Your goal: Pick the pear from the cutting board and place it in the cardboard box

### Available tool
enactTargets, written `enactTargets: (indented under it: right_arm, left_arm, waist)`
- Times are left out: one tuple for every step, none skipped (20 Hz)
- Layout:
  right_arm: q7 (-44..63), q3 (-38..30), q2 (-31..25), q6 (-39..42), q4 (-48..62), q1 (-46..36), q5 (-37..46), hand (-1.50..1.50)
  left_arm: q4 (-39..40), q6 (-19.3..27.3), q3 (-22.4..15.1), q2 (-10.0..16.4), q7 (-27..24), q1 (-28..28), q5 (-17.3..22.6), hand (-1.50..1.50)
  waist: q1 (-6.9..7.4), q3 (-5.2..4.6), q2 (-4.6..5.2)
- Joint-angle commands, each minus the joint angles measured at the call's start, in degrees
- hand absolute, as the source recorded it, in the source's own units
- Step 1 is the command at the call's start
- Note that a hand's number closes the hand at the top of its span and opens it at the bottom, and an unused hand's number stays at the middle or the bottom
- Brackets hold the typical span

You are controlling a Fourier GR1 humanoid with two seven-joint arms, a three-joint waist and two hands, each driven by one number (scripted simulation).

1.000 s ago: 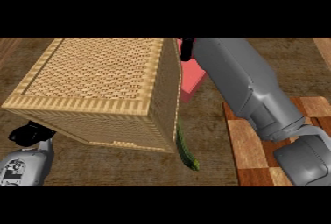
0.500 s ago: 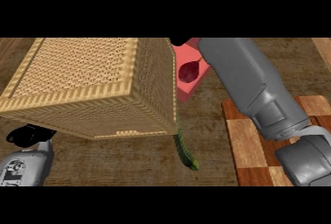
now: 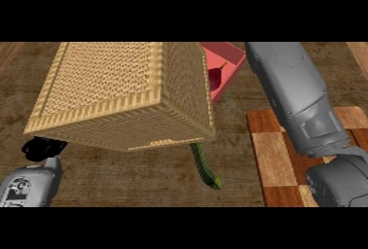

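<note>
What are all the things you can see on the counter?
woven box: one, tan, middle left of the counter
red container: one, pinkish red, behind the woven box's right side, partly hidden
dark red fruit: one, with a stem, inside the red container; may be the pear
green vegetable: one, long, in front of the woven box
cutting board: one, light and dark brown checks, right side
counter: one, dark brown wood
left hand: one, black, lower left
right forearm: one, grey, over the cutting board; its hand is out of view
</note>
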Motion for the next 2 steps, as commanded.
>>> enactTargets:
  right_arm:
    - [-6.0,-4.7,-2.4,-2.1,1.3,3.1,-3.6,-1.50]
    - [-6.4,-5.6,-3.9,-1.2,1.9,2.6,-4.4,-1.50]
  left_arm:
    - [2.0,1.2,-0.9,-0.9,-1.7,0.5,-1.9,0.00]
    - [0.5,0.6,-1.6,-1.9,0.2,-1.2,-0.8,0.00]
  waist:
    - [-0.17,-0.07,0.00]
    - [-0.09,-0.06,-0.05]
